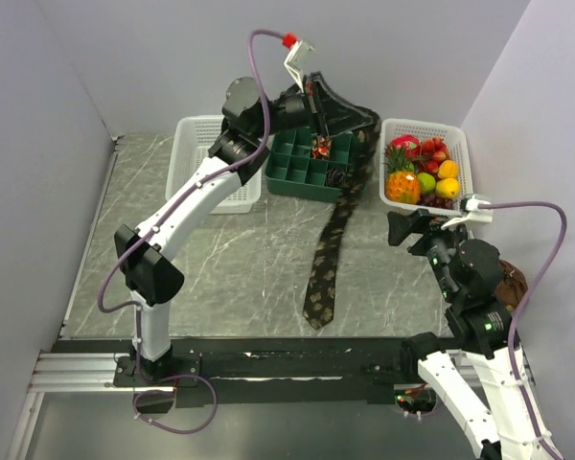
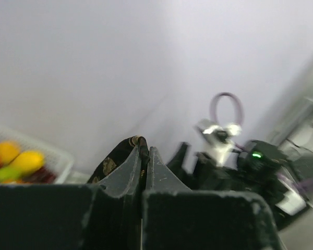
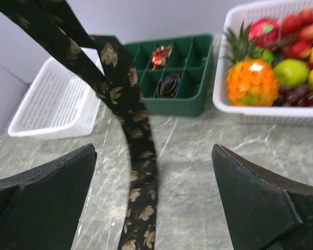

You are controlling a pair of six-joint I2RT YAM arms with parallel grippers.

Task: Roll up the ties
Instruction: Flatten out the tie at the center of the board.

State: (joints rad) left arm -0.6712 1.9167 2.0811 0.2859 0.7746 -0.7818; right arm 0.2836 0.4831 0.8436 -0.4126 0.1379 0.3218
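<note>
Two rolled ties [image 1: 321, 147] sit in the green tray [image 1: 286, 178] at the counter's [image 1: 220, 259] far edge; my left claw [image 1: 314, 94] clenches the speckled tie [image 1: 328, 251] aloft there, right claw [image 1: 402, 230] released, so next I'd lay it flat for rolling

The worktop [image 1: 220, 259] has a grey-green stone pattern with pale veins. Plain, pale lilac-grey walls close it in: a back wall [image 1: 153, 57] along the far edge, and a left wall [image 1: 29, 172] and right wall [image 1: 546, 86] along the sides. A silvery metal rail [image 1: 77, 372] runs along the near edge. The light is soft and even.
</note>
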